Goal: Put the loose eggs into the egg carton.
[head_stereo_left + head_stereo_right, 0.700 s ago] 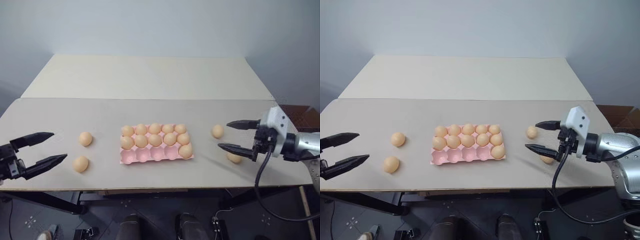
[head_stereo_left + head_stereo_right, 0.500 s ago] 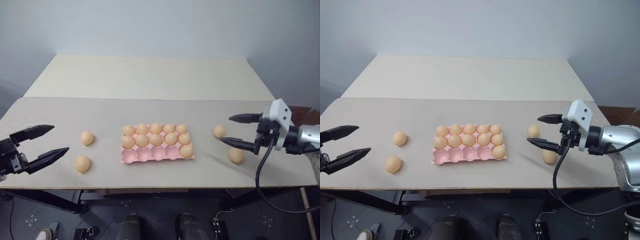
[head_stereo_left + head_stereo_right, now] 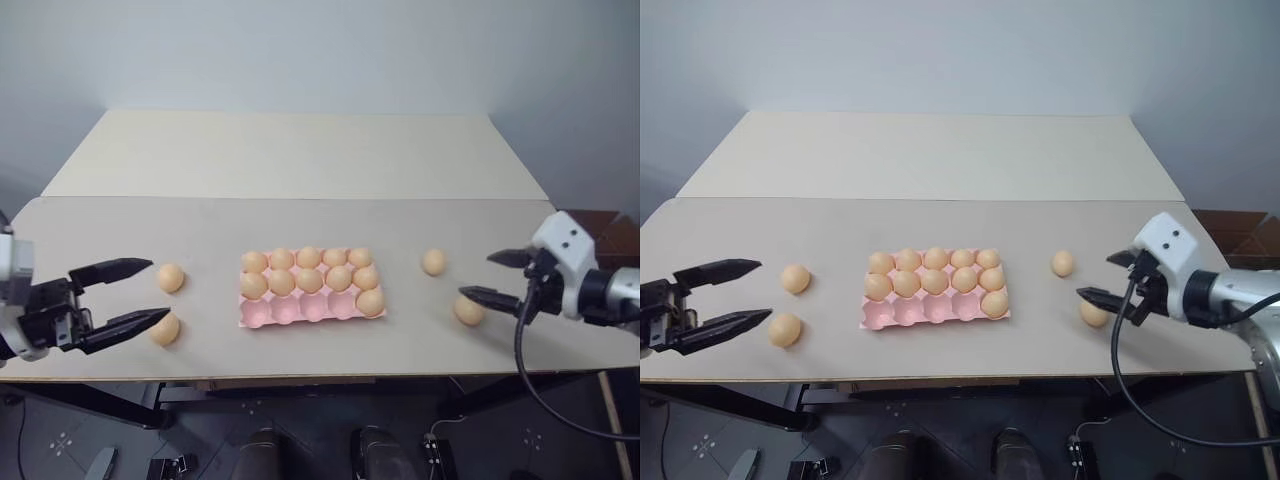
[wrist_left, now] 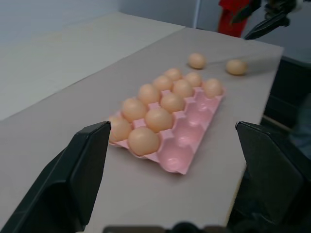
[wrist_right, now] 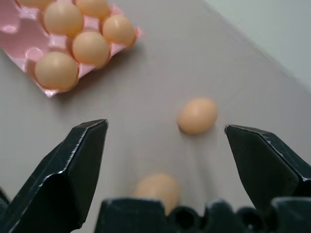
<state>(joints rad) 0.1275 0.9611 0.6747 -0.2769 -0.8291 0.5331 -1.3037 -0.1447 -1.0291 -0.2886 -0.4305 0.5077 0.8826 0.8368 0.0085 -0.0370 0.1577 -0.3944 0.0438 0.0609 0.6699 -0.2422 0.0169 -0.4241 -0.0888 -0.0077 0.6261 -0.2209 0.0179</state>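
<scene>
The pink egg carton [image 3: 262,315] lies mid-table with eggs in its two far rows and in the right cup of its near row. Two loose eggs lie to its left, one [image 3: 171,277] farther and one [image 3: 160,330] nearer. My left gripper [image 3: 158,290] hovers open beside them, and its lower finger crosses the nearer egg. Two more loose eggs lie on the right, one [image 3: 433,262] farther and one [image 3: 469,311] nearer. My right gripper [image 3: 476,275] is open, with its lower fingertip just above the nearer egg [image 5: 158,187]. Neither gripper holds anything.
Several cups [image 4: 182,145] in the carton's near row stand empty. A second, cream tabletop [image 3: 290,150] adjoins at the back. The table's front edge [image 3: 320,378] runs close below the eggs and grippers. Something red [image 4: 232,19] stands beyond the table's right end.
My left gripper has moved right, up to the two left eggs. My right gripper has drawn back to the right, away from the carton. No egg has moved.
</scene>
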